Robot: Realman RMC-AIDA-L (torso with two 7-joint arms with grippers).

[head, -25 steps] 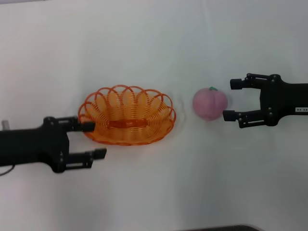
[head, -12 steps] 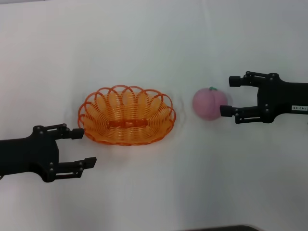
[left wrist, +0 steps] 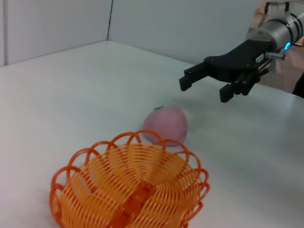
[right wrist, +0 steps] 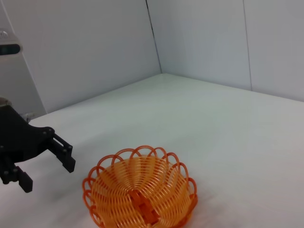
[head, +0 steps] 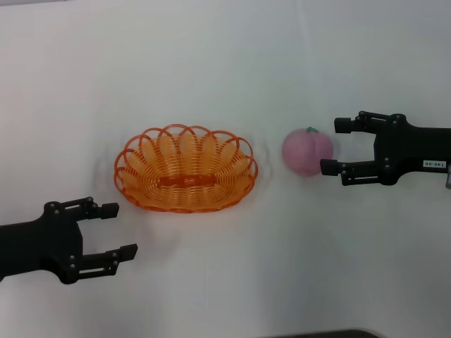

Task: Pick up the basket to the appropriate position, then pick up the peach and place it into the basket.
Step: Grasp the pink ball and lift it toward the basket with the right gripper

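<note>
The orange wire basket (head: 186, 169) sits on the white table, left of centre; it also shows in the left wrist view (left wrist: 130, 190) and the right wrist view (right wrist: 140, 192). The pink peach (head: 307, 151) lies just right of it, also in the left wrist view (left wrist: 166, 124). My right gripper (head: 333, 146) is open, its fingertips above and to the right of the peach; it shows in the left wrist view (left wrist: 204, 85). My left gripper (head: 118, 230) is open and empty, below and left of the basket, apart from it; it shows in the right wrist view (right wrist: 45, 164).
The white table (head: 225, 63) spreads on all sides. Grey walls (right wrist: 95, 47) stand behind it in the wrist views.
My left gripper has drawn back from the basket's left rim toward the front left. My right gripper has edged left, closer to the peach. The basket and peach have stayed put.
</note>
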